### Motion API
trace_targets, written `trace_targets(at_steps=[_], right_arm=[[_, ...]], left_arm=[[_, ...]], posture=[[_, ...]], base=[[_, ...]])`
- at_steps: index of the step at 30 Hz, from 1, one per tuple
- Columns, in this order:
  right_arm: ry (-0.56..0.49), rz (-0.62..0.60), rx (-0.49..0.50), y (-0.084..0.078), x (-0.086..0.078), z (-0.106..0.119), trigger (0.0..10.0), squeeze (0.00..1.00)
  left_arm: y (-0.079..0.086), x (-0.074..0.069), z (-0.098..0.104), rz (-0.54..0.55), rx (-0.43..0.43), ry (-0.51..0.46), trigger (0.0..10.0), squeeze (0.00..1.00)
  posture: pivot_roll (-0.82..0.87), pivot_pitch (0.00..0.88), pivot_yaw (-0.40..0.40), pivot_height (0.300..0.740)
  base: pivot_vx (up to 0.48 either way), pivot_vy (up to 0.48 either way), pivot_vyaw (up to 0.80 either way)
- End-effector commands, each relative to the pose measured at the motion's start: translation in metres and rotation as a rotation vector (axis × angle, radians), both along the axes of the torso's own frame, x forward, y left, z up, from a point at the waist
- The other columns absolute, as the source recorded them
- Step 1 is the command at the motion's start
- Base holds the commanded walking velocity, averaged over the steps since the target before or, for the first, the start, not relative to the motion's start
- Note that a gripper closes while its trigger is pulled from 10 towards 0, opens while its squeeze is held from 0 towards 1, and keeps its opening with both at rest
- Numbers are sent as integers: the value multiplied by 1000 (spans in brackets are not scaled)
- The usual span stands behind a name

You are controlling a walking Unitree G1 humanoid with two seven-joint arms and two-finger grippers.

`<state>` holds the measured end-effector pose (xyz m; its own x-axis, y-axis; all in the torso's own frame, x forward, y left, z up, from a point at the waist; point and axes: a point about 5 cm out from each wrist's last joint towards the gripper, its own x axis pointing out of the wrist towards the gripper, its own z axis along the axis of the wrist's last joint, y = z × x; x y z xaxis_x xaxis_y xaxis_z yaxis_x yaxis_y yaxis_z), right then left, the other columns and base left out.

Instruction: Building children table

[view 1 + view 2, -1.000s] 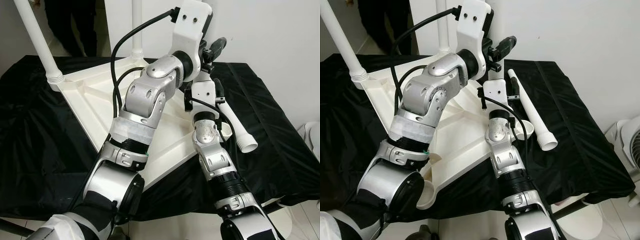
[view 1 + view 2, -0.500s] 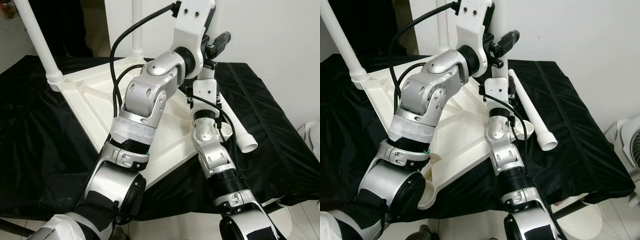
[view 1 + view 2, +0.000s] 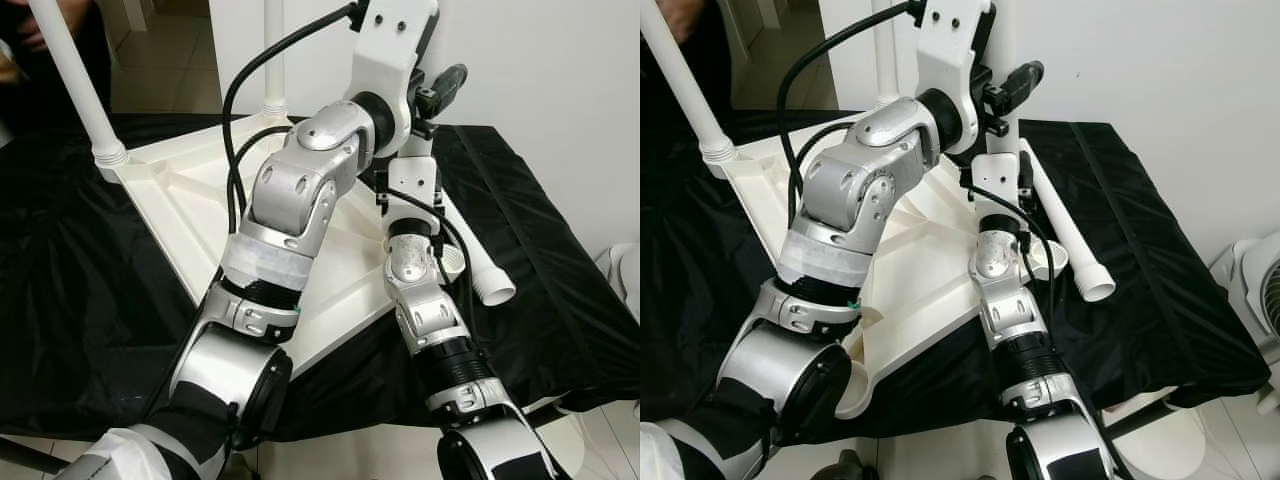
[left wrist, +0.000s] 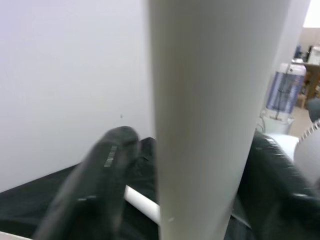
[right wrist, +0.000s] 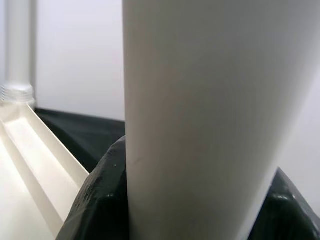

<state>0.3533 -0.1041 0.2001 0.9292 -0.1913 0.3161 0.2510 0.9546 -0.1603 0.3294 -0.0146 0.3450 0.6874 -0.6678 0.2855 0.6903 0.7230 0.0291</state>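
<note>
The white table top [image 3: 910, 270] lies upside down on a black cloth. Two white legs [image 3: 680, 80] [image 3: 883, 50] stand screwed into its far corners. A third leg [image 3: 1005, 35] stands upright over the right corner socket [image 3: 1052, 258]. My left gripper [image 3: 1010, 88] is open around it high up, and its black fingers [image 4: 95, 185] flank the leg [image 4: 210, 100]. My right gripper [image 3: 1002, 150] is shut on the same leg lower down, its pads [image 5: 100, 200] hugging the tube [image 5: 200, 100]. A fourth leg [image 3: 1065, 225] lies loose on the cloth at the right.
The black cloth [image 3: 1160, 300] covers a table that ends close to my body and at the right. A white wall stands behind. A white fan [image 3: 1252, 290] is on the floor at the right. A person's hand [image 3: 30, 35] shows at the far left.
Both arms have hardly moved, and neither has the upright leg. The table top and the loose leg have not moved. The person at the far left has stepped aside.
</note>
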Motion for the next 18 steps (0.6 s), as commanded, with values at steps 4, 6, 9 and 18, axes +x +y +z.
trace_targets(at_steps=[4,6,9,18], right_arm=[[31,-1,42,0,2,-1,10000,0],[37,-5,50,-1,2,-2,10000,0],[58,-19,90,-4,4,-2,10000,0],[135,-32,303,-21,10,-7,10000,0]], left_arm=[[-3,-6,0,20,-26,3,10000,1000],[-5,-8,0,5,-24,-5,10000,1000],[-7,-12,0,-37,-12,-29,10000,1000],[5,-14,-12,-51,-36,-12,10000,0]], posture=[[75,0,-20,740],[75,0,-20,740],[73,0,-22,740],[71,0,-19,740]], base=[[0,0,0],[0,0,0],[0,0,0],[0,0,0]])
